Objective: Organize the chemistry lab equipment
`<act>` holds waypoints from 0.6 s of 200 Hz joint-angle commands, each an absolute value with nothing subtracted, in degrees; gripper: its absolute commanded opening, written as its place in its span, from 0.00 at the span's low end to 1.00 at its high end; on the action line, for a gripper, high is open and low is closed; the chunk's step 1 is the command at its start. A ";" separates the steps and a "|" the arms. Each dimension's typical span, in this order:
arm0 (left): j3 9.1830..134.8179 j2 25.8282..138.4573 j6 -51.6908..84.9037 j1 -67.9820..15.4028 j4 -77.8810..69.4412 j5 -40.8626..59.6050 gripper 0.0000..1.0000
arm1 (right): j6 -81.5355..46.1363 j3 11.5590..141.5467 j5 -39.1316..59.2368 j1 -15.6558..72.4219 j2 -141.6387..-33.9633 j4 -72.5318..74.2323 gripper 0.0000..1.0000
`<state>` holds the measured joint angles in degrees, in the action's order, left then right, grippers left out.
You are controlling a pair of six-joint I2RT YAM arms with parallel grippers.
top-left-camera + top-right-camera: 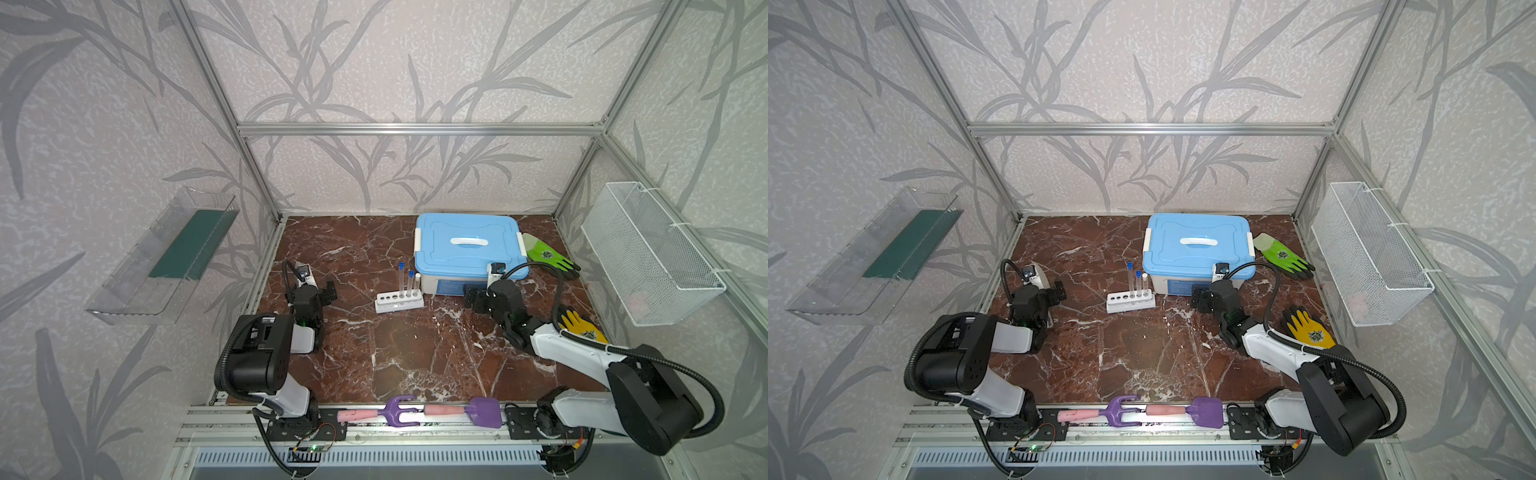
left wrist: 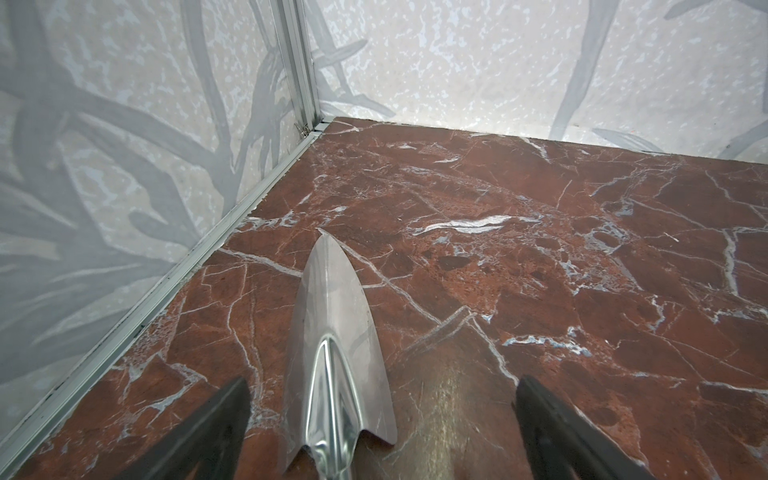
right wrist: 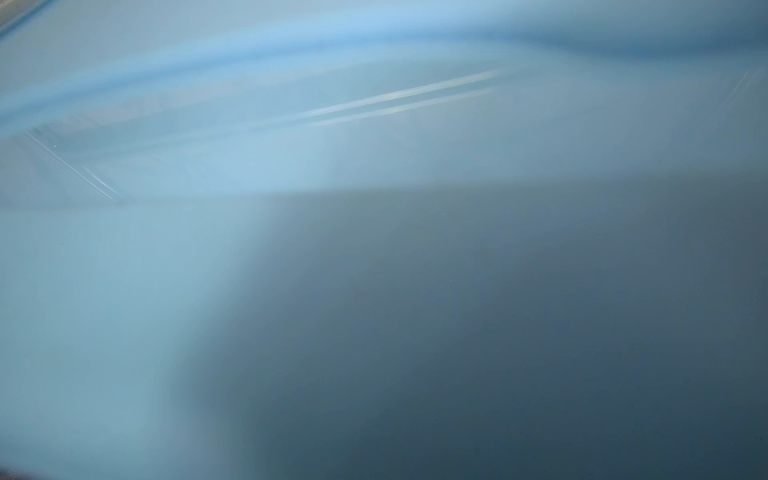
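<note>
A white six-hole rack (image 1: 399, 302) (image 1: 1131, 301) stands mid-table in both top views. Three clear test tubes (image 1: 401, 279) (image 1: 1131, 280) stand upright at its right end, two of them with blue caps. My left gripper (image 1: 322, 291) (image 2: 382, 381) is open at the table's left side, well left of the rack, with its dark fingers (image 2: 208, 428) spread wide. My right gripper (image 1: 473, 297) is low against the front of the blue-lidded box (image 1: 467, 249) (image 3: 374, 124), right of the rack. Its jaws stand wide apart with nothing seen between them. The right wrist view shows only blurred blue plastic.
A silver trowel blade (image 2: 336, 353) lies on the table between my left fingers, touched by neither. Purple garden tools (image 1: 399, 411) lie on the front rail. A green glove (image 1: 548, 255) and a yellow glove (image 1: 582, 328) lie at the right. A wire basket (image 1: 648, 253) and a clear shelf (image 1: 162, 257) hang on the side walls.
</note>
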<state>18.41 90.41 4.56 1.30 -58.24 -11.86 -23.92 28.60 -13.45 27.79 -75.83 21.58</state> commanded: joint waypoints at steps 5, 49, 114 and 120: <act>19.30 89.80 4.66 1.82 -58.60 -11.64 1.00 | -25.57 32.17 -15.07 28.67 -79.87 29.02 0.94; 19.29 89.82 4.73 1.83 -58.62 -11.74 1.00 | -26.15 36.29 -14.57 29.03 -86.73 32.57 0.94; 19.41 89.82 4.83 1.85 -58.45 -11.95 1.00 | -19.21 40.59 -15.49 28.18 -88.61 31.14 0.96; 19.39 89.81 4.83 1.86 -58.44 -12.00 0.99 | -18.41 40.41 -15.40 27.92 -87.75 30.65 0.96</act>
